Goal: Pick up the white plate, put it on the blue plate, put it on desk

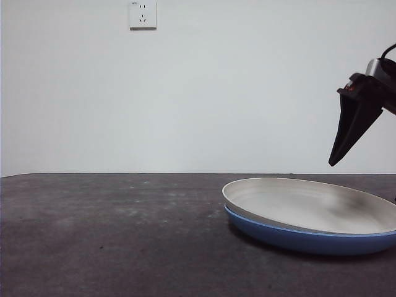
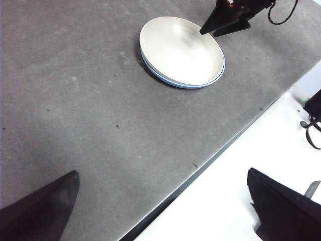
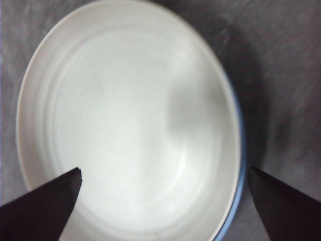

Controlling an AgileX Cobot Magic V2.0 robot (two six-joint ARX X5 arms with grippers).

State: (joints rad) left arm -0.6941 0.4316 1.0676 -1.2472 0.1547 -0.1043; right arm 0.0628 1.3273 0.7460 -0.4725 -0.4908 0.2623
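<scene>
The white plate [image 1: 309, 203] lies nested in the blue plate [image 1: 297, 239], slightly tilted, at the right of the desk [image 1: 111, 235]. Only a blue rim [image 3: 240, 150] shows around the white plate [image 3: 130, 120] in the right wrist view. My right gripper [image 1: 335, 159] hangs above the far right side of the stacked plates, open and holding nothing; its jaws [image 3: 165, 173] stand wide apart, clear of the plate. My left gripper [image 2: 162, 173] is open and empty, well away from the plates [image 2: 180, 50], over the desk's edge.
A wall socket [image 1: 142, 13] sits high on the pale wall behind. In the left wrist view the desk's edge [image 2: 220, 145] runs diagonally, with white floor and black cables [image 2: 311, 123] beyond it.
</scene>
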